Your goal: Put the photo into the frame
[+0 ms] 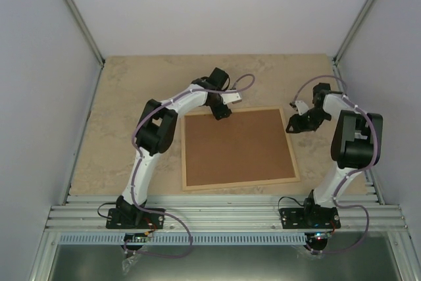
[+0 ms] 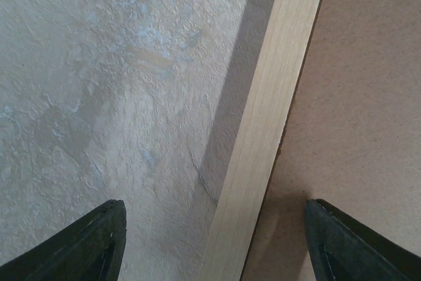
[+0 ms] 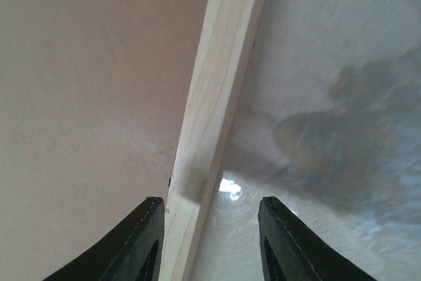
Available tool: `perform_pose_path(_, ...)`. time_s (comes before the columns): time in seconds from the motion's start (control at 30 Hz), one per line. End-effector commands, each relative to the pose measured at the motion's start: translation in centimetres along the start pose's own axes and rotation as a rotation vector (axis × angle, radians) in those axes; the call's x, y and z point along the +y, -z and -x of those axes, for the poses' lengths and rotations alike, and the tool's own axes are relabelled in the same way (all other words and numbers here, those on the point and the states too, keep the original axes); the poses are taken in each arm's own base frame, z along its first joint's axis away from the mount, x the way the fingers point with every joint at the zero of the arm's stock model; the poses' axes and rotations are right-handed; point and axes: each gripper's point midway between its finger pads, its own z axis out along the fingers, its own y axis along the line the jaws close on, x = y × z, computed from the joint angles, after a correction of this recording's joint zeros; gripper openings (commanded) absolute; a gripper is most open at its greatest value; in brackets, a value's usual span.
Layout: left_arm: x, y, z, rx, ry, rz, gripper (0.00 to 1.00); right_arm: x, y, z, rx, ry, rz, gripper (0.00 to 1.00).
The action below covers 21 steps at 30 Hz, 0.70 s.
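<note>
Top external view: the large, thin-edged rectangular frame of pale light wood (image 1: 238, 185) lay flat on the mottled beige worktop (image 1: 125, 90), its opening filled by the flat brown backing board (image 1: 237, 146).
Photo: the large landscape photo showed in no view; whether it lay under the board could not be told.
Left gripper: the left gripper (image 1: 222, 111) hung over the frame's far rail, a little left of its middle, with its jaws wide apart. One finger (image 2: 85, 248) was over the worktop and the other over the board, with the wooden rail between them and nothing held.
Right gripper: the right gripper (image 1: 294, 123) stood about a third of the way down from the far right corner, jaws apart astride the right rail and gripping nothing. Its inner finger (image 3: 141, 241) was very close to the wood.
Slip risk: the rail was thin and smooth, so a shallow pinch would likely let it slide out.
Skew risk: if one gripper closed or lifted before the other, the frame would probably twist or skid across the worktop.
Board risk: tilting the frame could drop the loose board out, along with any print beneath it.
</note>
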Motion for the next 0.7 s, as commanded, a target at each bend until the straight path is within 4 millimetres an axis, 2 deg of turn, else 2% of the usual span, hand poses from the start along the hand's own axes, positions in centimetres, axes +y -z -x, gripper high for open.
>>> perform_pose_path(0.0, -1.7, -3.1, -3.3, 0.114, 0.014, -0.006, 0.76, 0.3, -1.0, -1.8, 0.049, -0.022, -0.02, 0.41)
perform_pose_path(0.27, -2.2, -3.4, -4.0, 0.122, 0.01, -0.018, 0.76, 0.2, -1.2, -1.2, 0.021, -0.044, -0.055, 0.35)
perform_pose_path(0.5, -2.6, -3.3, -4.4, 0.123, 0.009, -0.023, 0.75, 1.1, 1.0, 0.8, -0.058, -0.031, -0.038, 0.34)
perform_pose_path(0.67, -2.8, -3.3, -4.7, 0.126, 0.009, -0.023, 0.75, 1.1, 0.9, 0.7, -0.058, -0.037, -0.036, 0.33)
